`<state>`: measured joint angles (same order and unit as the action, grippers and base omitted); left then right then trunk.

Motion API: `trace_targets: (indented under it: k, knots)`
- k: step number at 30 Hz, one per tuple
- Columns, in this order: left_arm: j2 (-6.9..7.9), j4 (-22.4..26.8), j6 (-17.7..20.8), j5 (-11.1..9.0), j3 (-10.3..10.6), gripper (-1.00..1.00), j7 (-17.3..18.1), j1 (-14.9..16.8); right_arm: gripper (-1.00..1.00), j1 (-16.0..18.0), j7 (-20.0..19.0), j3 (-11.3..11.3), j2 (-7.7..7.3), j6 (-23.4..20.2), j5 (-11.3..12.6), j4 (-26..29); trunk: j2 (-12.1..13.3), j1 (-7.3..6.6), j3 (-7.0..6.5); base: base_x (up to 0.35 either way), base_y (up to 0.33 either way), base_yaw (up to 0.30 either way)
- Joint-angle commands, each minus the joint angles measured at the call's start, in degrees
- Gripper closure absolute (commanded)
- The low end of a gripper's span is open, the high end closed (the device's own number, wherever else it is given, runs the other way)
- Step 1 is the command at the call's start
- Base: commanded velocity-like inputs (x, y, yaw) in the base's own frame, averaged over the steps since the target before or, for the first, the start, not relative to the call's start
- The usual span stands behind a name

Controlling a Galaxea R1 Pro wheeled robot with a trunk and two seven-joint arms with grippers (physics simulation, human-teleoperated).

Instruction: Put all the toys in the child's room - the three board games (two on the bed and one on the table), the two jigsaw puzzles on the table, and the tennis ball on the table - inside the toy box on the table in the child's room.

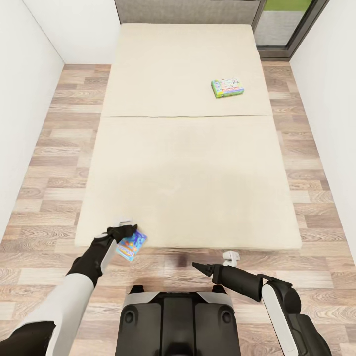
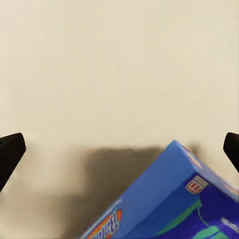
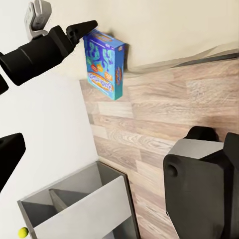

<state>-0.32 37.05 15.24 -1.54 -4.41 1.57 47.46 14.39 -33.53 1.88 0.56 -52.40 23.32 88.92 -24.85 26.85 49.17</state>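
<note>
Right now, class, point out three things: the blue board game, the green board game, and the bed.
blue board game [image 1: 131, 245], head view, on its printed front face.
green board game [image 1: 227, 88], head view, on its top cover.
bed [image 1: 188, 168], head view, on bare mattress surface.

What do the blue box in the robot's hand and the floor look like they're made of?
The blue printed board game box looks like glossy cardboard: sharp folded edges, flat printed faces. The brown plank floor looks like wood or wood-look laminate, with grain and plank seams; a render can't settle which.
</note>
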Motion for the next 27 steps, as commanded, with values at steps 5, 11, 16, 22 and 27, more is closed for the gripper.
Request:
trace_targets:
  k: [5, 11, 16, 22, 27]
  knots:
    - [0.16, 1.29, 0.71, -0.20, -3.34, -1.00, 0.35, 0.01, -1.00, 0.02, -0.31, 0.14, 0.06, -0.34, -0.12, 0.02, -0.08, 0.03, 0.05, 0.000, 0.000, 0.000]
    - [0.21, 1.72, 0.86, -0.21, -5.13, -1.00, 0.43, 0.00, -1.00, 0.02, -0.31, 0.14, 0.06, -0.34, -0.09, 0.02, -0.08, 0.03, 0.05, 0.000, 0.000, 0.000]
    - [0.23, 1.84, 0.86, -0.21, -5.61, -1.00, 0.45, 0.00, -1.00, 0.02, -0.32, 0.14, 0.06, -0.33, -0.11, 0.02, -0.08, 0.03, 0.05, 0.000, 0.000, 0.000]
    - [0.28, 2.16, 0.91, -0.21, -5.77, -1.00, 0.45, 0.00, -1.00, 0.02, -0.31, 0.14, 0.06, -0.33, -0.10, -0.29, -0.08, 0.03, 0.05, 0.000, 0.000, 0.000]
    - [0.24, 2.54, 0.98, -0.21, -5.78, -1.00, 0.45, 0.00, -1.00, 0.02, -0.35, 0.27, 0.06, -0.33, -0.11, -1.20, -0.08, 0.03, 0.05, 0.000, 0.000, 0.000]
